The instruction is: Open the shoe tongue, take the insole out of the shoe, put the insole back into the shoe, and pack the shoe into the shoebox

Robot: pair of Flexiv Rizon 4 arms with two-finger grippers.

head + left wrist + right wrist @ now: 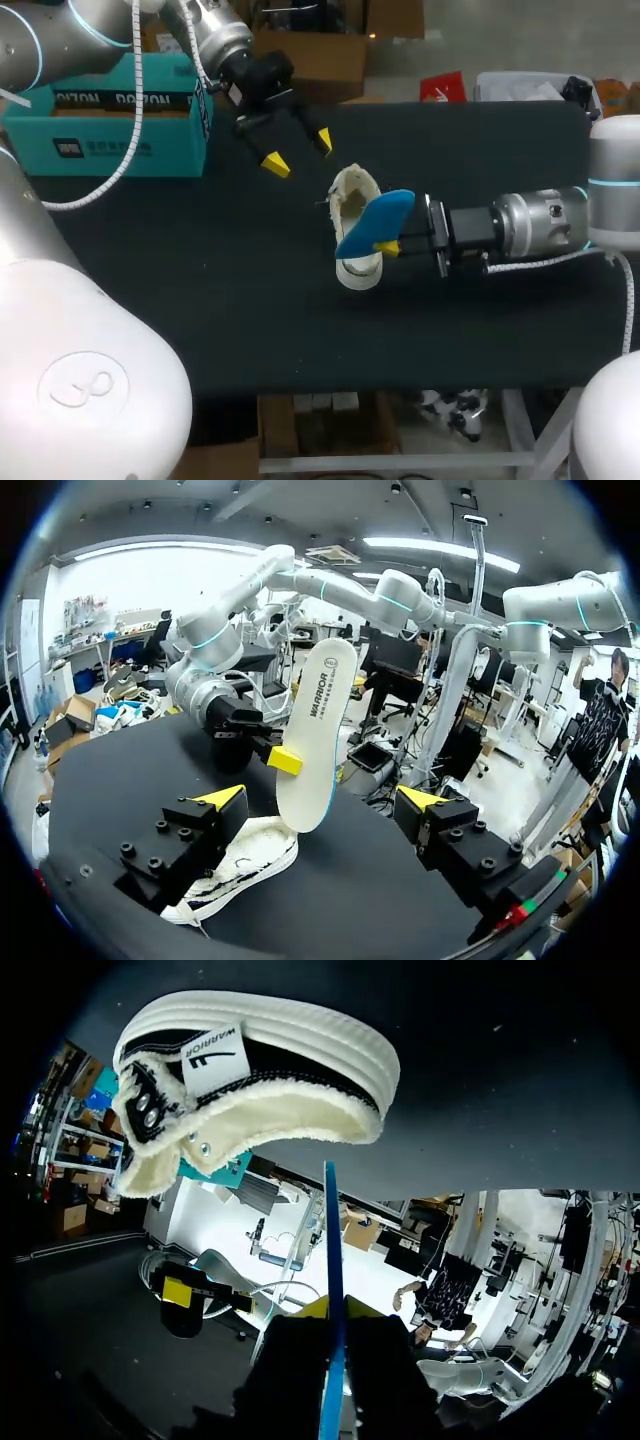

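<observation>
Dark surface (200, 300): carries the items. White shoe (352, 192): lies mid-surface. Blue insole (375, 222): pinched edge-on in the right end effector (392, 244), raised over the shoe, apparently ready to go back in. Left end effector (299, 152): fingers spread wide, empty, just beyond the shoe, probably to steady it. Teal shoebox (110, 130): far left, awaiting packing.

Bare black tabletop (200, 300)
</observation>
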